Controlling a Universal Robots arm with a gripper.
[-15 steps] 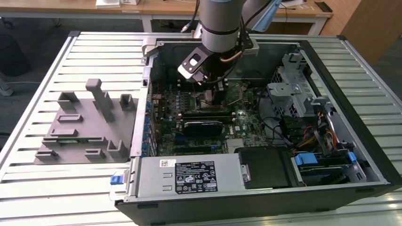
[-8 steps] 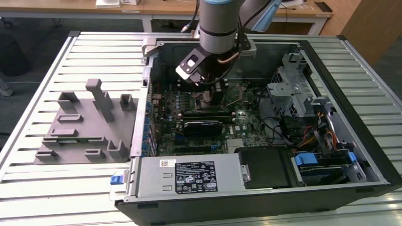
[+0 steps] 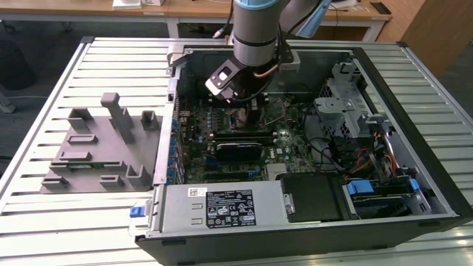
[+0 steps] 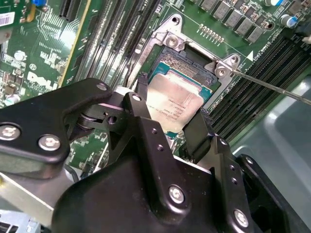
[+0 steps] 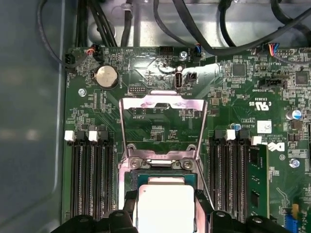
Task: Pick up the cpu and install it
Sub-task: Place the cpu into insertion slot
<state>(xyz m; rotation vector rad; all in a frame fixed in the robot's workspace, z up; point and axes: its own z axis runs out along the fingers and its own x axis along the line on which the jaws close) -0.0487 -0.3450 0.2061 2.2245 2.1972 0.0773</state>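
The cpu (image 4: 176, 103) is a flat square chip with a silver top and a thin green rim. My gripper (image 4: 170, 116) is shut on it, one black finger on each of two opposite edges. The chip sits low over the black-framed socket (image 4: 190, 52) on the green motherboard; whether it rests in the socket I cannot tell. In the first wrist view the cpu (image 5: 165, 206) lies between the gripper (image 5: 165, 200) fingers, just before the socket (image 5: 160, 167), whose metal load plate (image 5: 163, 104) stands open. In the exterior view the gripper (image 3: 246, 113) reaches down into the open computer case.
Memory slots (image 5: 90, 179) flank the socket, with a fitted module (image 5: 257, 179) on one side. A thin metal lever (image 4: 272, 87) sticks out past the socket. A grey power-supply box (image 3: 221, 208), a drive cage (image 3: 347, 111) and cables crowd the case. A grey fixture (image 3: 96, 147) lies at the exterior view's left.
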